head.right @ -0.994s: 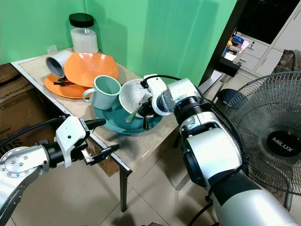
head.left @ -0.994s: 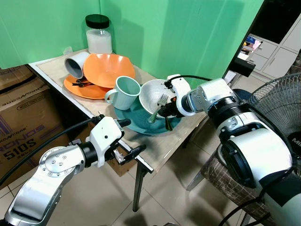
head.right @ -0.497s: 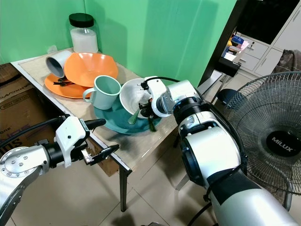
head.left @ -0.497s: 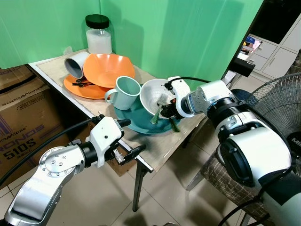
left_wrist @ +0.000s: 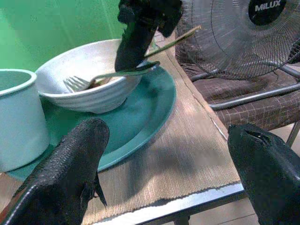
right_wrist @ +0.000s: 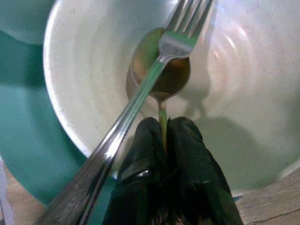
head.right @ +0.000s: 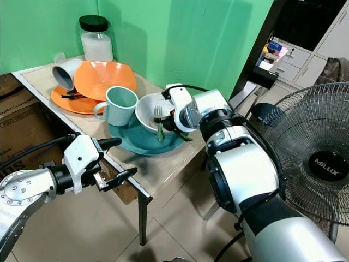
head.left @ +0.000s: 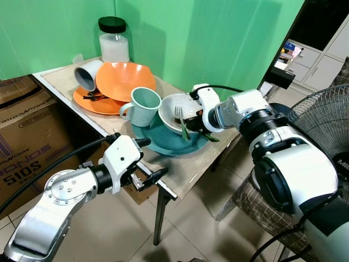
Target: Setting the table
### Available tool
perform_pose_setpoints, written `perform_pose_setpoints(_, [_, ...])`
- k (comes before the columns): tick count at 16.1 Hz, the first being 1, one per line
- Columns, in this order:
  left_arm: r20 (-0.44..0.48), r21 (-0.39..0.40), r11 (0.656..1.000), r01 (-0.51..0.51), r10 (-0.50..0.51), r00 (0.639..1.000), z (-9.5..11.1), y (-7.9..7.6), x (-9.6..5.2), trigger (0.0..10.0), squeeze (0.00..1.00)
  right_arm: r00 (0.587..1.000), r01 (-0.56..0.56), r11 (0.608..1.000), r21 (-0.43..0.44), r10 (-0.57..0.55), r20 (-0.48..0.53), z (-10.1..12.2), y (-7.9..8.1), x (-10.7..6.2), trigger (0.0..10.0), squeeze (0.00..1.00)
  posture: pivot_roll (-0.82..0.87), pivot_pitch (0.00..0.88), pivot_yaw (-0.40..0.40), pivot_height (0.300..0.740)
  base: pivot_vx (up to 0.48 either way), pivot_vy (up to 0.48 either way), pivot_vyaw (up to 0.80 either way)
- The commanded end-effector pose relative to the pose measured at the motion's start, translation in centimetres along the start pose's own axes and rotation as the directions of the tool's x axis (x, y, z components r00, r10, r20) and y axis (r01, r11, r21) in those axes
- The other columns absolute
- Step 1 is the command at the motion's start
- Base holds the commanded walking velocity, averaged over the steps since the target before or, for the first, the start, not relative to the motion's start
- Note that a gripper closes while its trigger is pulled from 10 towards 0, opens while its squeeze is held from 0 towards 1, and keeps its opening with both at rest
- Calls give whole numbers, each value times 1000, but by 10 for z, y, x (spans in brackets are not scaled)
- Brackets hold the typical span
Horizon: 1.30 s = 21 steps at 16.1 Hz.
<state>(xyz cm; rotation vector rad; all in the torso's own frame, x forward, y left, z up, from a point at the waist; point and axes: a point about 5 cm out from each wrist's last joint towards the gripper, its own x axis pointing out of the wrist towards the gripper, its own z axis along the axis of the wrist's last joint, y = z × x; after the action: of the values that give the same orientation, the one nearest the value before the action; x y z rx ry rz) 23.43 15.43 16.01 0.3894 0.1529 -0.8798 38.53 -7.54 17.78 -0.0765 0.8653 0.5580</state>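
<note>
Since a second ago the white bowl [head.left: 177, 106] has dropped from a steep tilt to sit nearly level on the teal plate [head.left: 163, 140], and the fork [head.left: 180, 119] now leans with its tines up inside the bowl instead of hanging over the rim. The right gripper [right_wrist: 165, 140] is at the bowl's right rim, its two fingers closed tight on the thin handle of a spoon [right_wrist: 161, 70] whose head lies in the bottom of the bowl under the fork. The left gripper [left_wrist: 166, 161] hovers just off the near edge of the tabletop [head.left: 188, 166], fingers spread wide and holding nothing.

To the left, a teal mug [head.left: 143, 106] stands on the plate's edge, touching the bowl. Farther back, an orange bowl [head.left: 124, 80] and a grey cup [head.left: 87, 73] on its side rest on an orange plate [head.left: 90, 101], with a lidded jar [head.left: 113, 40] behind them.

The step in hand looks like putting cutlery into the bowl. Next, the spoon needs letting go in the bowl beneath the fork, slowly, so the fork does not flip out.
</note>
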Motion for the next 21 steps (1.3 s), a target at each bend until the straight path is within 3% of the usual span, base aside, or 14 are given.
perform_pose_setpoints(1, [-2,21,1000,-14,14,1000,1,4,0,10000,0,999,12,1000,8,-13,51,11,-3,-8,0,0,95,0,-155,740,0,0,0])
perform_pose_setpoints(6, [-4,37,999,-37,37,999,2,10,3,10000,0,986,87,996,-7,-85,142,24,-10,-15,0,0,89,0,-141,740,0,0,0])
perform_pose_setpoints(10, [-17,48,998,-41,42,999,0,13,5,10000,0,980,158,984,-85,-146,134,23,-13,-13,0,0,84,0,-131,740,0,0,0])
perform_pose_setpoints(17, [-30,55,998,-33,35,999,-2,13,6,10000,0,955,289,907,-306,-248,165,29,-16,-15,0,0,84,0,-132,740,0,0,0])
perform_pose_setpoints(21, [-29,58,998,-29,31,999,-1,13,7,10000,0,937,343,865,-365,-288,197,36,-20,-22,0,0,84,0,-131,740,0,0,0])
